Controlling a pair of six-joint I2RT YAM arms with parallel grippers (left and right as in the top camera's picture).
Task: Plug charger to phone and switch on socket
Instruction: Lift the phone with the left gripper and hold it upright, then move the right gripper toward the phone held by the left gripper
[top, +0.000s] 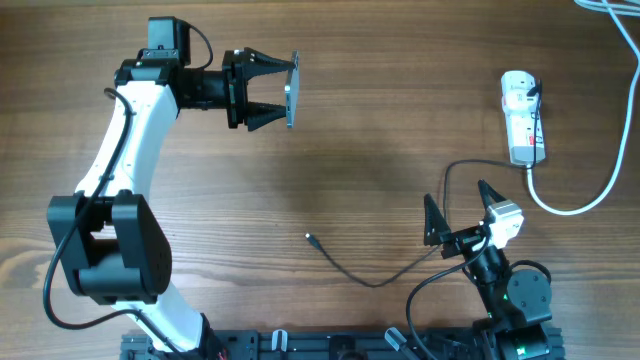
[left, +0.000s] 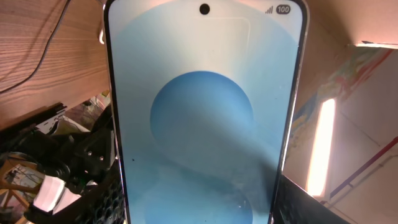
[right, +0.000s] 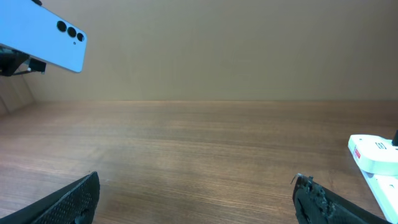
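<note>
My left gripper (top: 283, 90) is shut on the phone (top: 291, 90) and holds it on edge above the table at the upper left. The phone's blue screen (left: 202, 112) fills the left wrist view. Its light blue back with camera lenses (right: 46, 40) shows at the upper left of the right wrist view. My right gripper (top: 455, 205) is open and empty at the lower right. The charger, a thin dark cable (top: 375, 280), lies on the table with its small plug tip (top: 309, 237) near the middle; its other end runs to the socket. The socket (top: 522, 118) is a white power strip at the upper right, also seen in the right wrist view (right: 376, 155).
The socket's thick white cord (top: 590, 200) loops down from the strip and runs off the top right corner. A dark rail (top: 330, 345) runs along the table's front edge between the arm bases.
</note>
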